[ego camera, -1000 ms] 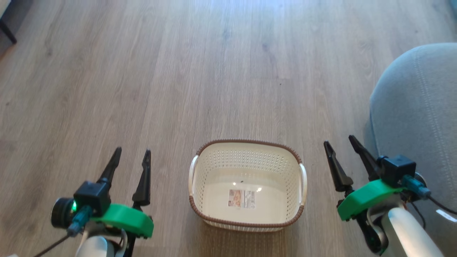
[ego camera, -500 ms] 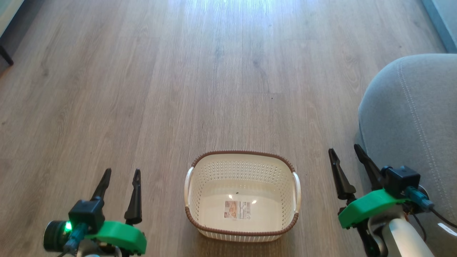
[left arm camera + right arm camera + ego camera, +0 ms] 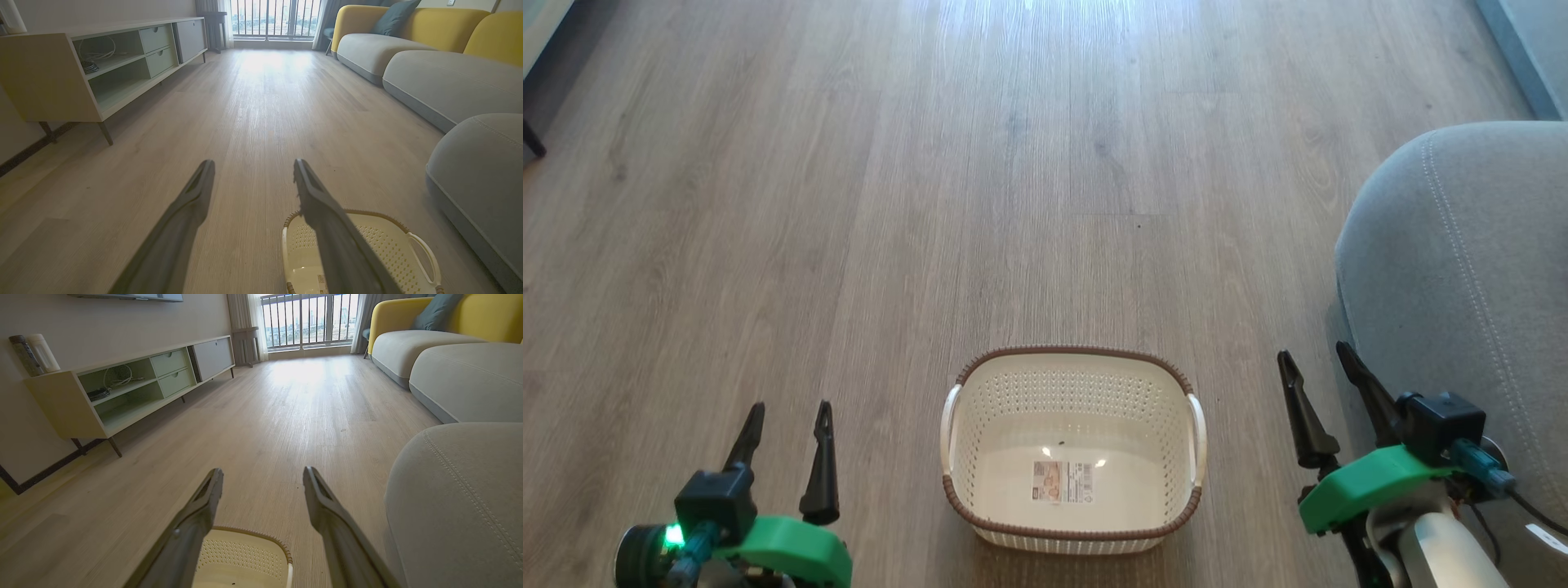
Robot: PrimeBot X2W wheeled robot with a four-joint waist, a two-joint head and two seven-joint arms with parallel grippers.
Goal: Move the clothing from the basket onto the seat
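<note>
Cream basket (image 3: 1070,389) near grey seat (image 3: 1462,269), cabinet (image 3: 175,371) opposite

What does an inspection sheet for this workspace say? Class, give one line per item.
Surface: wooden floor, sunlit at the far end.
Job's things: basket on the floor, holding only its paper label; grey seat on the robot's right.
Clutter: nothing seen.
Grippers: left gripper and right gripper open, empty, flanking the basket.
Cables: cable at the right wrist; coiled cables in the low cabinet.
Surroundings: yellow-backed sofa, window.
</note>
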